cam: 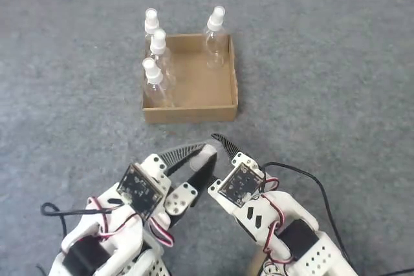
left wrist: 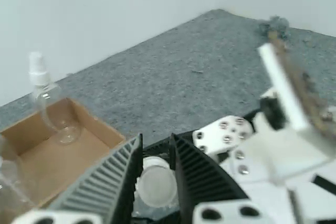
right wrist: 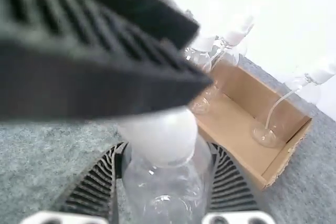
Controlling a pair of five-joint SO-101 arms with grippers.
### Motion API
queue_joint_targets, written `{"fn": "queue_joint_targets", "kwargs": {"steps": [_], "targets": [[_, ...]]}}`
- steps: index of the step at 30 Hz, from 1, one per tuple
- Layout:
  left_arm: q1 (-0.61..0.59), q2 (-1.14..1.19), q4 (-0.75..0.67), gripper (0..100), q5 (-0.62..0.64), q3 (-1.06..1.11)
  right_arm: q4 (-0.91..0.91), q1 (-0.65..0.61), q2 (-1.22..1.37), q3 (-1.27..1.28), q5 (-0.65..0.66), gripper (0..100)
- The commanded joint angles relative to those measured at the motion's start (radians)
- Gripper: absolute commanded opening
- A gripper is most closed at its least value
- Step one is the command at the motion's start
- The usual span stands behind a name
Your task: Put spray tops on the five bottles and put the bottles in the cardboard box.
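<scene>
The cardboard box (cam: pixel 191 113) stands on the grey carpet beyond both arms and holds several clear bottles with white spray tops: three along one side (cam: pixel 155 79) and one in the opposite far corner (cam: pixel 217 30). In front of the box, my right gripper (right wrist: pixel 165 150) is shut on a further clear bottle (right wrist: pixel 163 192). A white spray top (right wrist: pixel 163 135) sits on its neck. My left gripper (left wrist: pixel 156 145) is shut on that spray top (left wrist: pixel 155 184), and one of its black fingers (right wrist: pixel 105 51) crosses just above the top. From above, the two grippers (cam: pixel 197 153) (cam: pixel 217 150) meet tip to tip.
Grey carpet (cam: pixel 323 82) lies open on both sides of the box. A pale wall runs behind it. Black cables (cam: pixel 304 172) trail from the arms near the front edge. The right arm's white body (left wrist: pixel 273 145) is close beside my left gripper.
</scene>
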Motion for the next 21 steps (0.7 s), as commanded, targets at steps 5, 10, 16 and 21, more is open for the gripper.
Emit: {"fn": "queue_joint_targets", "kwargs": {"steps": [5,10,16,21], "targets": [[-0.14,-0.015,-0.017,8,-0.005,-0.062,-0.027,0.016,-0.024,0.025,0.0,3.7],[-0.144,-0.017,-0.008,8,-0.002,-0.097,-0.025,0.016,-0.024,0.025,0.0,3.7],[-0.144,-0.017,0.009,8,0.0,-0.162,-0.024,0.016,-0.024,0.025,0.0,3.7],[-0.15,-0.017,0.012,8,0.0,-0.18,-0.024,0.018,-0.024,0.025,0.0,3.7]]}}
